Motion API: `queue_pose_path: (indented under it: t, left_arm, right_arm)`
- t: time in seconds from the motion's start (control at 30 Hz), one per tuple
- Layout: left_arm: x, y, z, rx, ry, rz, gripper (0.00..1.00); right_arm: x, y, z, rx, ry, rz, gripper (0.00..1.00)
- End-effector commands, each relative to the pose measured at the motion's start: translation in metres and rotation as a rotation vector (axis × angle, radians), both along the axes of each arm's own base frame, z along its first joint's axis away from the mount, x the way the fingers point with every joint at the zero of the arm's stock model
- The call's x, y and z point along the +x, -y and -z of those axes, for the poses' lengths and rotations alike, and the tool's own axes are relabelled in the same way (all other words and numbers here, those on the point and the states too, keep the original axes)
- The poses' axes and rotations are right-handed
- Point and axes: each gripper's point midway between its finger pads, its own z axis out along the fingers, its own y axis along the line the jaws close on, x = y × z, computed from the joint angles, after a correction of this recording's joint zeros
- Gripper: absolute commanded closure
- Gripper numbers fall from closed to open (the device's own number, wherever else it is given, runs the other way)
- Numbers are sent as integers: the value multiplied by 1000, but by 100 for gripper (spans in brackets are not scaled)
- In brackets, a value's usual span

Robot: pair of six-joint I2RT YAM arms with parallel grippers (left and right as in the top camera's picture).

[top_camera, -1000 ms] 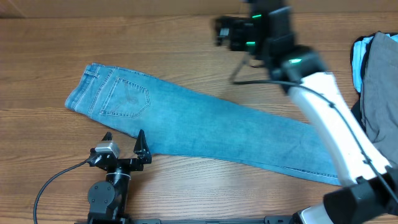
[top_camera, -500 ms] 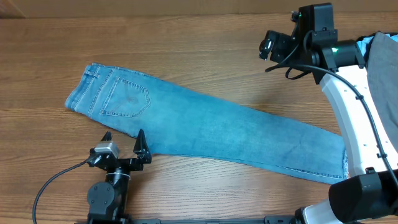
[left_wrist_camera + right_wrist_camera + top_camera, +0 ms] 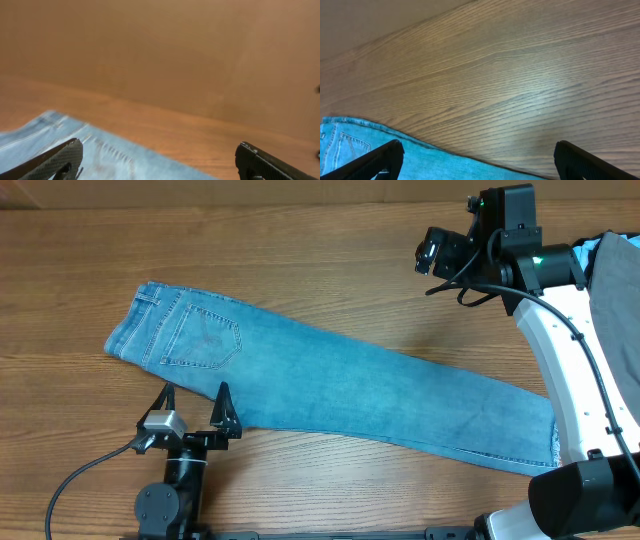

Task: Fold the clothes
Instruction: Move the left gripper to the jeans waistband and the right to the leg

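Light-blue jeans (image 3: 330, 385) lie flat just beyond the left hand (image 3: 193, 392).

We are seeing the right arm (image 3: 565, 380) just beside the hem of the jeans (image 3: 330, 380), and the frame edge cutting off the grey garment (image 3: 615, 300).

Even, warm light from above falls softly on the tabletop (image 3: 300, 260), leaving only thin shadows along the near edge of the jeans (image 3: 330, 385) and a pale sheen on the wood in the right wrist view, while the left wrist view is dimmer and blurred, only its fingers (image 3: 55, 159) in focus.
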Motion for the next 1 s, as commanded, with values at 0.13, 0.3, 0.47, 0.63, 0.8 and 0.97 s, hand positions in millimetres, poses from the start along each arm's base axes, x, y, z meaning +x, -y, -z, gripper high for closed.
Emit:
queue_pose_path:
  t: [0.13,0.3,0.47,0.63,0.8,0.97]
  left_arm:
    - [-8,11,-42,96,88,59,0]
    - [3,13,-65,142,-20,62,0]
    - [41,8,-80,187,-277,33,0]
    - [83,-8,-73,356,-683,24,0]
    - [121,-9,-64,372,-923,60,0]
    - [170,-18,-33,391,-987,18,0]
  right_arm:
    - [4,-3,3,4,-4,-5,0]
    - [5,-3,2,5,2,-6,0]
    - [3,-3,4,3,-10,-6,0]
    - [-2,-2,7,-1,-35,-6,0]
    - [-7,-1,11,-5,-59,-6,0]
    - [-10,-1,13,-5,-73,-6,0]
